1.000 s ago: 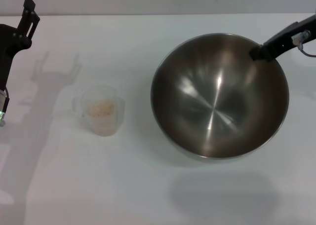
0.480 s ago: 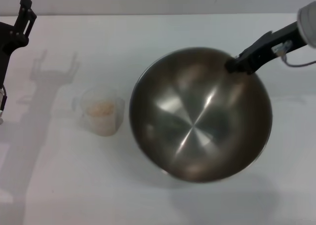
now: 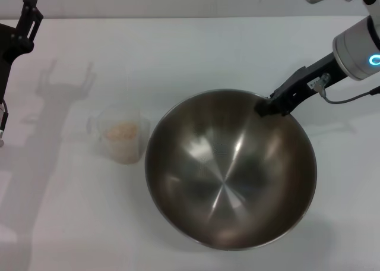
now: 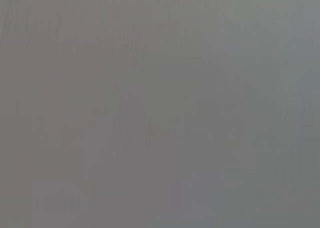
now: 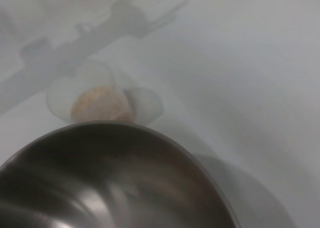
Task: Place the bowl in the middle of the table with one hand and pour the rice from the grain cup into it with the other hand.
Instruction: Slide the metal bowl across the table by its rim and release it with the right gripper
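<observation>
The large steel bowl (image 3: 228,170) is held above the white table (image 3: 178,51), right of centre, its inside empty. My right gripper (image 3: 268,106) is shut on the bowl's far right rim. The bowl also fills the lower part of the right wrist view (image 5: 110,183). The clear grain cup (image 3: 122,134) stands upright just left of the bowl, with pale rice (image 3: 122,130) in it. The cup (image 5: 95,100) and its rice (image 5: 100,102) show beyond the bowl's rim in the right wrist view. My left gripper (image 3: 29,12) is raised at the far left edge, away from the cup.
The left arm casts a shadow (image 3: 65,84) on the table left of the cup. The left wrist view shows only plain grey.
My right gripper has carried the bowl left and toward the near edge of the table, closer to the cup. The left arm has barely moved.
</observation>
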Motion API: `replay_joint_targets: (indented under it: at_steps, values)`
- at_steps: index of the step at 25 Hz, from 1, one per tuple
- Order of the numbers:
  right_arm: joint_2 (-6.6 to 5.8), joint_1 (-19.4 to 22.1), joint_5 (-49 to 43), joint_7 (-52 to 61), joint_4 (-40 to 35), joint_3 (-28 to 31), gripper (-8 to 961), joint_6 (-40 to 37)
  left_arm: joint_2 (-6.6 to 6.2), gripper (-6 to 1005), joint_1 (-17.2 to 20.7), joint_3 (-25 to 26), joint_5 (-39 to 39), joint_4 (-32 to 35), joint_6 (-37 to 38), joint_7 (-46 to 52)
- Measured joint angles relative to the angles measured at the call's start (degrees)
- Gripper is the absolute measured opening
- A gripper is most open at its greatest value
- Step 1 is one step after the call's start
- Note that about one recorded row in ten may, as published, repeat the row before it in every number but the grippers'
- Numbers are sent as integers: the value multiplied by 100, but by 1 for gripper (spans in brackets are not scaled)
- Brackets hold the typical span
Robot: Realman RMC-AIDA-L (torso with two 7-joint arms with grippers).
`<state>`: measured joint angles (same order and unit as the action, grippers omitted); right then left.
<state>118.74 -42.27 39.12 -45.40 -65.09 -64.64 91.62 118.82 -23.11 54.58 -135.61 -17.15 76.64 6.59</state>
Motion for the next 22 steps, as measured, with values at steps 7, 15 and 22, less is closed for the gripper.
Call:
replay_joint_targets:
  at_steps: [7,15,22]
  values:
    - [0,-139,-94,17,290,-143,45,-36,10,814,-15,0,0,2,-3,0]
    - [5,-158,-255,94,338,-367,54,-152,10,814,-22,9,0,-5,-16,0]
    - [8,-234,-264,193,345,-406,61,-181,10,814,-28,9,0,0,-21,0]
